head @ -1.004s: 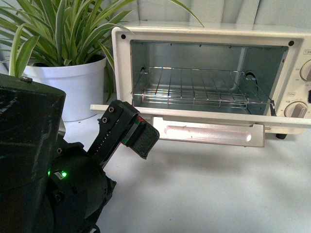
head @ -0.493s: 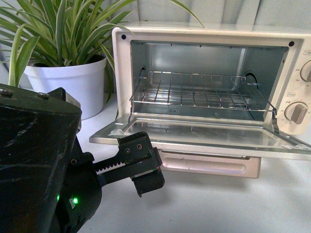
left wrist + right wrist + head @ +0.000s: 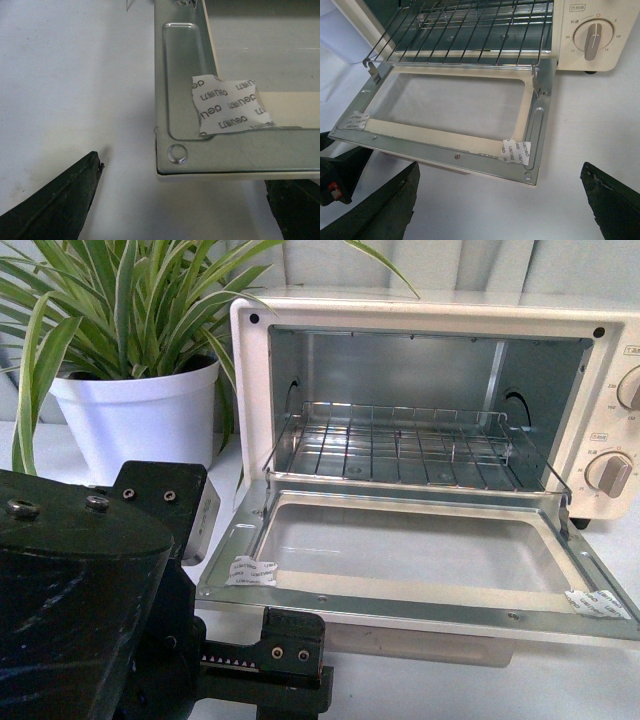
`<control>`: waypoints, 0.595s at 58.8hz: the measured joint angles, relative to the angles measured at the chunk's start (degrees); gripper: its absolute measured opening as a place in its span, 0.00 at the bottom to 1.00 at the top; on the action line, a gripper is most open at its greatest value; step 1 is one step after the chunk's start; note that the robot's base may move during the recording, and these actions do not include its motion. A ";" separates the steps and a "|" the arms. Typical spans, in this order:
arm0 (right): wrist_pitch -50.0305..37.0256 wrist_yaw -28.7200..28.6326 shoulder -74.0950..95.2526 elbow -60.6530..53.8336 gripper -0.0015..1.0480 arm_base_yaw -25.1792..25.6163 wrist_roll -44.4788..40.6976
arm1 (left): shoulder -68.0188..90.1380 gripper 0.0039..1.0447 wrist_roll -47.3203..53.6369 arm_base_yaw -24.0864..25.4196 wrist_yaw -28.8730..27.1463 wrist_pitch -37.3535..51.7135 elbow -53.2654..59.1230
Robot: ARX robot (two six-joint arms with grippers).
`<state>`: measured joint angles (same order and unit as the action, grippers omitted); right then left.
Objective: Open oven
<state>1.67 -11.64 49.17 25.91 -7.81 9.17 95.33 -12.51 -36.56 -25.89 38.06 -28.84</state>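
The cream-white oven [image 3: 420,315] stands at the back of the table with its glass-windowed door [image 3: 400,590] folded down nearly flat, metal inner frame facing up. Inside, the wire rack [image 3: 400,445] is slid partly forward. Two round knobs [image 3: 610,472] sit on the right panel. My left gripper [image 3: 185,210] is open just below the door's front left corner [image 3: 225,155], its black fingers [image 3: 65,200] apart on either side and touching nothing. My right gripper [image 3: 497,200] is open in front of the door's right corner [image 3: 530,170], well clear of it. The bar handle is partly hidden under the door.
A striped-leaf plant in a white pot [image 3: 140,420] stands just left of the oven. My left arm's black body [image 3: 70,590] fills the lower left of the front view. White tabletop [image 3: 560,680] lies in front of the door. Paper tape pieces [image 3: 230,107] stick to the door's corners.
The door has swung down from well open to nearly flat, and the rack slid forward. My left gripper has dropped lower and back toward the front edge, away from the door.
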 joint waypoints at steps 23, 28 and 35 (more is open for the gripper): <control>1.16 -3.04 -2.64 -0.66 0.91 1.55 -1.53 | -10.25 0.94 10.08 -1.62 -4.98 1.07 7.45; 1.20 -3.10 -4.83 -2.10 0.91 1.95 -2.93 | -16.55 0.94 12.26 -2.12 -6.34 1.22 10.84; -0.11 -4.07 -10.14 -4.76 0.91 4.09 -3.78 | -31.30 0.94 14.27 -1.68 -11.04 -2.73 16.22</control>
<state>1.56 -15.70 39.03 21.15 -3.73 5.39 64.03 1.76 -38.24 -36.93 35.33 -12.62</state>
